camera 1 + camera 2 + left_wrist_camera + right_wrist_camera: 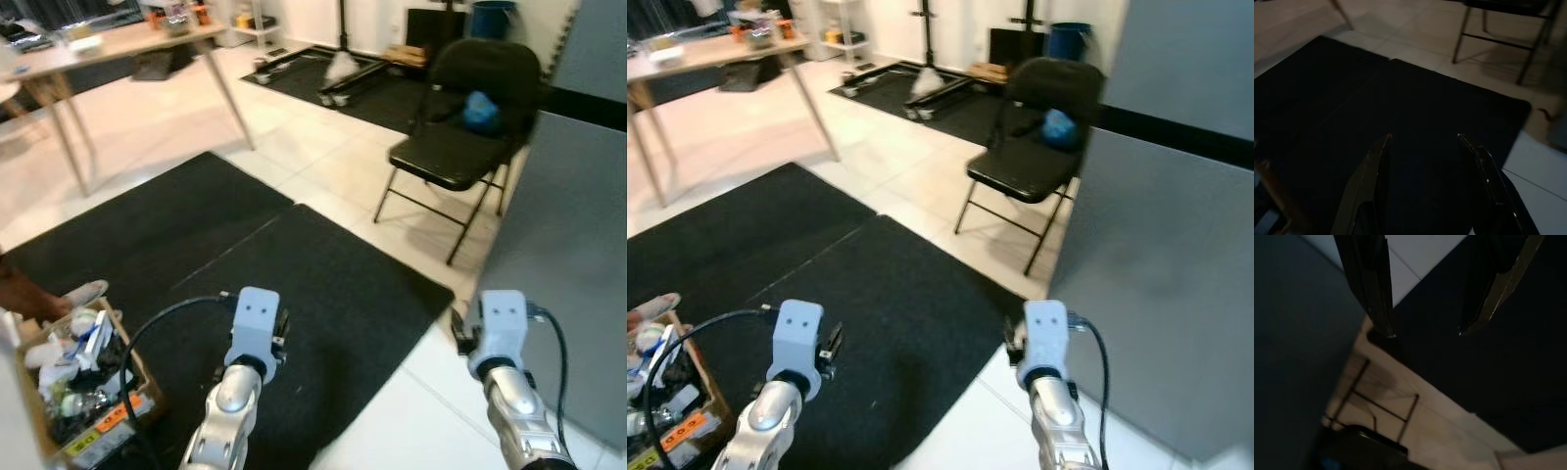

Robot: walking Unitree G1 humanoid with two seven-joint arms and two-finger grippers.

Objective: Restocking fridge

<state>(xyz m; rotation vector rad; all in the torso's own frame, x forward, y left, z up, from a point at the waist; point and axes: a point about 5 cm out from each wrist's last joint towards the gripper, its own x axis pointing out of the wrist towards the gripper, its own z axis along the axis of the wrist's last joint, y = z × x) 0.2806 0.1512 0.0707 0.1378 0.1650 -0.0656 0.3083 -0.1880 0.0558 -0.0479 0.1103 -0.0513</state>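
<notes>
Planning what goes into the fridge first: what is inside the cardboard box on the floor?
The cardboard box holds a jumble of items, mostly white and pale containers and wrappers. Labels are unreadable, and whatever lies beneath the top layer is covered.

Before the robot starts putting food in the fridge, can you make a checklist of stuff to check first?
1. Left gripper empty, fingers apart: ok.
2. Right gripper empty, fingers apart: ok.
3. Cardboard box of used wrappers and containers close by on the robot's left: ok.
4. Grey fridge on the robot's right, door open: not ok, looks shut.
5. Folding chair out of the door's swing: cannot tell.
6. Black mat lying flat underfoot: ok.
</notes>
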